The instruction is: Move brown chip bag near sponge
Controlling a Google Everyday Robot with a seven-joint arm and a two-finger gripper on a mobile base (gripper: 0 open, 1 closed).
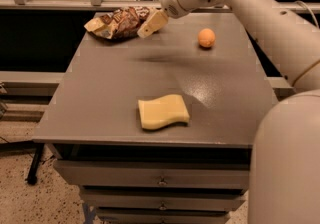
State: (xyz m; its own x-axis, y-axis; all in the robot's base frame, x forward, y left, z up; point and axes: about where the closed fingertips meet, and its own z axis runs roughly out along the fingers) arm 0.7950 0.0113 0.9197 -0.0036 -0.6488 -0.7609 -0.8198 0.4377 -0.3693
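The brown chip bag [116, 22] lies crumpled at the far left corner of the grey table [100, 88]. The pale-yellow sponge [163, 111] lies flat near the table's front edge, at the middle. My cream gripper [149, 24] reaches in from the upper right and hangs at the bag's right end, overlapping it in this view. Whether it touches the bag is not visible. The bag and sponge are far apart.
A small orange ball [206, 38] sits at the far right of the table. My arm [260, 13] spans the upper right. Drawers [160, 180] are below the table front. A railing [60, 4] runs behind the table.
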